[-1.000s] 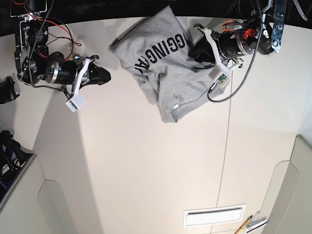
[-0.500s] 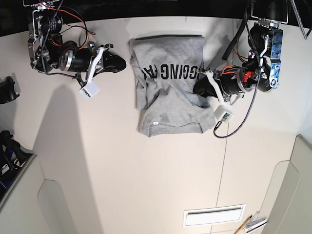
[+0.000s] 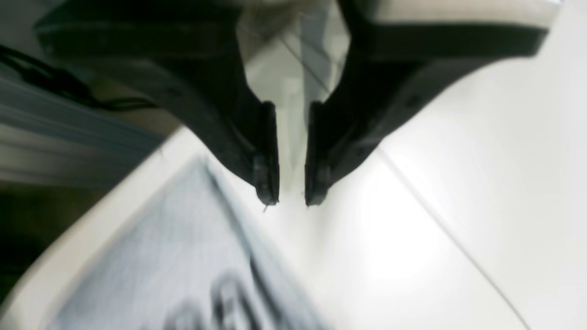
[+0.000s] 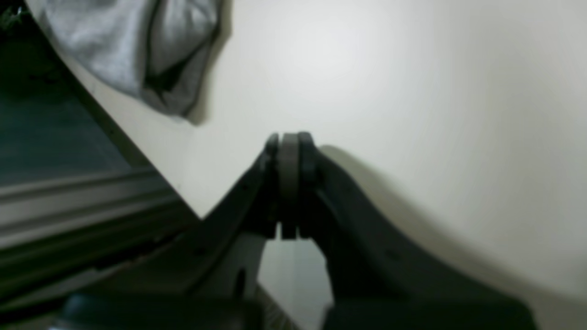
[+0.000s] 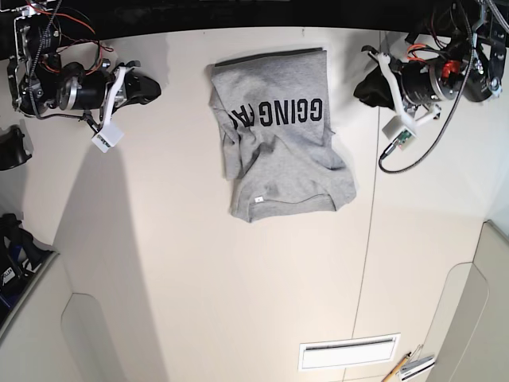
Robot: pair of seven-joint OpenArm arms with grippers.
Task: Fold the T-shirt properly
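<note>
The heather-grey T-shirt [image 5: 278, 135] lies crumpled and partly folded on the white table [image 5: 199, 263], black lettering up, neck label toward the front. My left gripper [image 5: 360, 89] hovers just right of the shirt, apart from it. In the left wrist view the left gripper [image 3: 291, 201] has a narrow gap between its jaws and holds nothing, with the blurred shirt [image 3: 183, 275] below left. My right gripper [image 5: 153, 87] is left of the shirt, apart from it. In the right wrist view the right gripper [image 4: 289, 140] is shut and empty, with a shirt edge [image 4: 137, 46] at the top left.
The table's back edge [image 5: 262, 33] runs close behind the shirt. A seam [image 5: 370, 239] crosses the table on the right. A white slotted plate [image 5: 350, 352] and a pencil [image 5: 398, 368] lie at the front right. Dark gear [image 5: 12, 147] sits at the left edge.
My left gripper has let go of the shirt and drawn back up and to the right. My right gripper has drawn back to the left. The shirt now lies free on the table.
</note>
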